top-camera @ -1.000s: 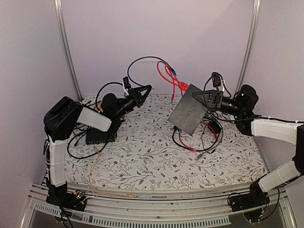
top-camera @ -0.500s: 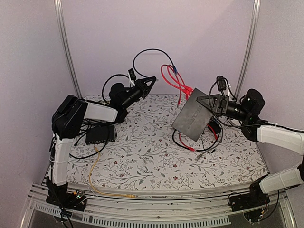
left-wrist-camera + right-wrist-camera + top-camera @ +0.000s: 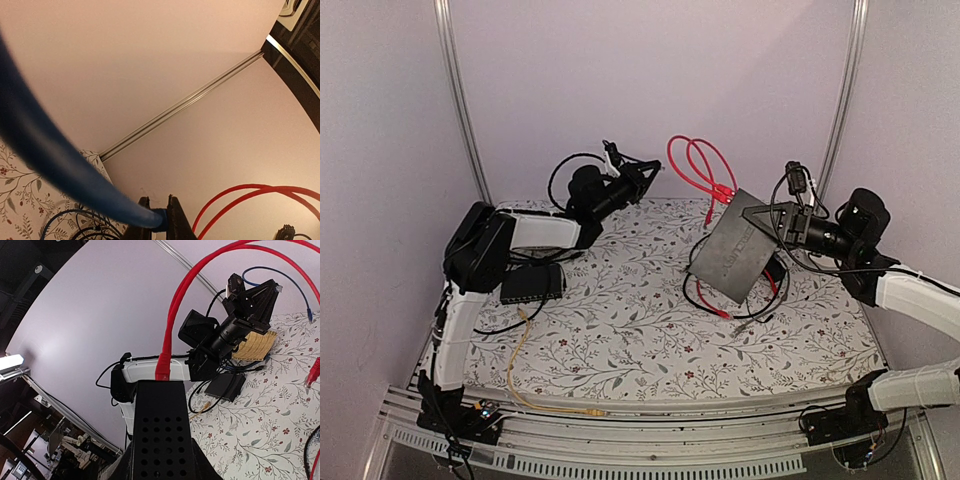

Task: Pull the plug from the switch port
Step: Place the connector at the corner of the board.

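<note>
- Left gripper (image 3: 159, 224) pinches blue cable (image 3: 50, 160); thin hold, could slip.
- Right gripper (image 3: 161, 467) clamps switch (image 3: 160, 425); red cable (image 3: 172, 315) plugged just ahead may drag it askew.

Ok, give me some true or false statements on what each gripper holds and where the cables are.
The right gripper holds the flat black box. True.
The left gripper is open and empty. False: it is shut on a blue cable.
A red cable is plugged into the black box's edge. True.
The dark grey box with the yellow cable hangs in the air. False: it lies on the table.
</note>
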`<control>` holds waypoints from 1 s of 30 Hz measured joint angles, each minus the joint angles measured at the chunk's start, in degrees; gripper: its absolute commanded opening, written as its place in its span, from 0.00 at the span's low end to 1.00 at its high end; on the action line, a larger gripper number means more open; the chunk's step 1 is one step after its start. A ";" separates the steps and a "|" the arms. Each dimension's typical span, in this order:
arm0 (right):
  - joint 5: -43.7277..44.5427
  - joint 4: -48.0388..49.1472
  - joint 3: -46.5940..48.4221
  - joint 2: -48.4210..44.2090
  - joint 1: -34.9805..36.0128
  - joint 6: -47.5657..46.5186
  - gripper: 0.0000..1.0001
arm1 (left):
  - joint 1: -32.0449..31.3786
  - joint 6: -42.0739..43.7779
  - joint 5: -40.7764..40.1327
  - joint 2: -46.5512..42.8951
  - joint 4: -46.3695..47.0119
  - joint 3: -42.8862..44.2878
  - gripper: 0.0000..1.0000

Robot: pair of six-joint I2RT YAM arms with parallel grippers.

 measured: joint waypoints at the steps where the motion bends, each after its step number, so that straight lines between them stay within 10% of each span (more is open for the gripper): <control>1: 0.52 -1.03 0.04 -0.44 0.00 -0.68 0.01 | -0.11 -0.04 0.37 0.31 -0.63 0.79 0.00; 25: 9.20 -8.26 8.44 -3.23 -1.11 -8.63 0.01 | -16.46 -20.46 27.15 21.75 5.46 22.03 0.00; 30: 9.42 -8.57 8.44 -2.84 -1.16 -8.85 0.01 | -17.20 -22.34 27.17 24.04 5.27 21.75 0.28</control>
